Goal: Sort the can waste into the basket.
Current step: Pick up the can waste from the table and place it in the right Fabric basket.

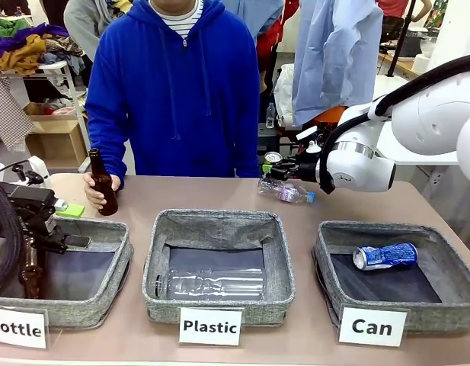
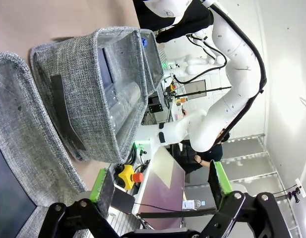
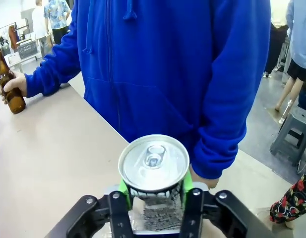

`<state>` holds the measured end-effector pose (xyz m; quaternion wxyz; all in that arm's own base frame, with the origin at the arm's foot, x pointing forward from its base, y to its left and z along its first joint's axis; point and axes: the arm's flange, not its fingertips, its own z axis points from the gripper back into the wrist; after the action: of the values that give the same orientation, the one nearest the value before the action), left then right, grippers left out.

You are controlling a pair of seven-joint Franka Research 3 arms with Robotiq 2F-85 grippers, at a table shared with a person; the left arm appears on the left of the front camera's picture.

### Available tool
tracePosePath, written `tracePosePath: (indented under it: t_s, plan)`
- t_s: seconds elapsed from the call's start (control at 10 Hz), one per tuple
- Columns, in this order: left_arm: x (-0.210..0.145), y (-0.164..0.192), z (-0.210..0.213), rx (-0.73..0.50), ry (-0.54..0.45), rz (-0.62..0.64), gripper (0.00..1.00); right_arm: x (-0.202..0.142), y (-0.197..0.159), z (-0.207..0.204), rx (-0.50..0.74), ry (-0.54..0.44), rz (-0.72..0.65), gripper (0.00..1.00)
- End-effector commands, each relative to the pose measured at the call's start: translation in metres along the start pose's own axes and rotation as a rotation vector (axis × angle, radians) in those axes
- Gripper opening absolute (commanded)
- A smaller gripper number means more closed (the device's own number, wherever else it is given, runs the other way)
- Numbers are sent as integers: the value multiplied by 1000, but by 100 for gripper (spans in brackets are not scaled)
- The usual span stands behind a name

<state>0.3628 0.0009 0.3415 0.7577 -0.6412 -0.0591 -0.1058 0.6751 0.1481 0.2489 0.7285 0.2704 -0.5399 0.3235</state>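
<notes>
**One can in its basket, one in the right gripper**

There are two cans. The blue and white can [image 1: 385,256] lies on its side in the Can basket [image 1: 440,317], at the right end of the row. The other can [image 3: 153,161], its silver top facing the wrist camera, is pinched between the green pads of the right gripper [image 3: 155,185]. That gripper hangs over the far side of the table [image 1: 356,206], close in front of the person [image 1: 174,84].

There are three baskets; the other two are the Plastic basket [image 1: 219,221] in the middle and the Bottle basket [image 1: 117,259] at the left.

A clear plastic bottle [image 1: 212,284] lies in the Plastic basket. A second plastic bottle [image 1: 286,191] lies on the table just below the right gripper.

A brown bottle [image 1: 105,197] stands on the table in the person's hand [image 1: 90,183]. A second brown bottle [image 1: 30,274] sits in the Bottle basket, partly hidden by the left arm.

The left gripper [image 2: 160,191] hangs over the Bottle basket with its fingers spread and nothing between them.
</notes>
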Motion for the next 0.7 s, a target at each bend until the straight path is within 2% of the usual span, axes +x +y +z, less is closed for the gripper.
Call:
tracePosePath:
  t_s: [0.0,0.1,0.3,0.4,0.6]
  plan:
    - [0,0,0,0,0,0,100,5,1,1,-17,-43,6,3]
    - [-3,-28,26,15,-55,-68,100,12,4,9,-5,-63,13,0]
    - [-15,-89,99,8,-196,-180,100,40,7,35,6,-106,61,0]
    - [-27,-114,139,43,-254,-189,100,57,10,54,27,-111,66,0]
    - [-72,-160,221,101,-453,-226,100,97,19,117,132,-28,53,0]
